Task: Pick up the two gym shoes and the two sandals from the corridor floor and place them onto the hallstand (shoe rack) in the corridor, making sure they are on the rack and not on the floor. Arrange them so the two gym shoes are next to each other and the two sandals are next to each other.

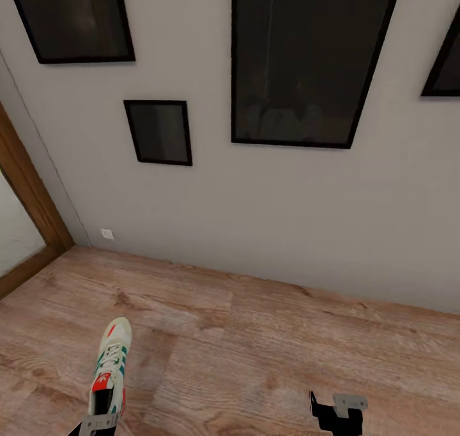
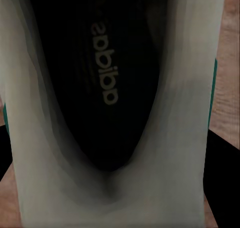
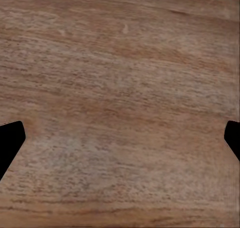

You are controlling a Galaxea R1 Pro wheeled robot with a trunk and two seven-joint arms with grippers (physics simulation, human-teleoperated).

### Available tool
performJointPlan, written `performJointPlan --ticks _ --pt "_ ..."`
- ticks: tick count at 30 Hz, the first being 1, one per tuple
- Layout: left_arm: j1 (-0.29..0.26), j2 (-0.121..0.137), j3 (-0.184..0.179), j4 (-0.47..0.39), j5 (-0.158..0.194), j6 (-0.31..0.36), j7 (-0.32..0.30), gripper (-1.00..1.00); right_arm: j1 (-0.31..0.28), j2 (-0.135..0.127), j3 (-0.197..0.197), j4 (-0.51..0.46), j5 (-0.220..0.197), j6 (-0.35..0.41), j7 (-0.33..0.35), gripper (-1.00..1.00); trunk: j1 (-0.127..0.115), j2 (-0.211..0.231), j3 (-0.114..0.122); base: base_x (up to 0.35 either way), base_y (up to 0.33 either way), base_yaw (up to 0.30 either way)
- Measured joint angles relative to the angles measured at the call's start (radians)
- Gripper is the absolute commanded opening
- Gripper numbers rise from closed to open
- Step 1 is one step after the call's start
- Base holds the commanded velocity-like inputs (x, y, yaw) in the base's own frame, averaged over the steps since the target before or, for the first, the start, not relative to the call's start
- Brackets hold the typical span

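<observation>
Carrying is the step in hand: 1 gym shoe (image 1: 110,369) hangs at the left gripper (image 1: 97,425), clamped by its heel over the corridor floor (image 1: 268,346). Right gripper (image 1: 337,412) gapes empty (fingertips wide apart). Next comes finding the hallstand.

Pale grey wall (image 1: 255,212) hung with four dark black-framed pictures (image 1: 310,59), small white outlet (image 1: 107,234) low down, wooden door frame (image 1: 29,193) leftward, wood-grain plank floor (image 1: 255,346) below.
</observation>
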Motion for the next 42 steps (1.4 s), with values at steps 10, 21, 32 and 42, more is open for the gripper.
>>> performJointPlan --ticks 10,21,32,42 --pt "0.0 0.0 0.0 0.0 0.001 0.0 0.0 -1.0 0.001 -0.001 -0.001 0.0 0.0 0.0 0.0 1.0 0.0 0.0 0.0 0.0 0.0 -0.276" --pt "0.0 0.0 -0.001 0.0 0.0 0.001 0.0 -1.0 0.0 -0.001 -0.001 0.0 0.0 0.0 0.0 1.0 0.0 0.0 0.0 0.0 0.0 -0.277" --pt "0.0 0.0 -0.001 0.0 0.0 0.001 0.0 -1.0 0.0 -0.002 -0.001 0.0 0.0 0.0 0.0 1.0 0.0 0.0 0.0 0.0 0.0 -0.277" --pt "0.0 0.001 0.0 0.0 0.0 0.001 0.0 -1.0 0.0 -0.002 -0.001 0.0 0.0 0.0 0.0 1.0 0.0 0.0 0.0 0.0 0.0 -0.277"
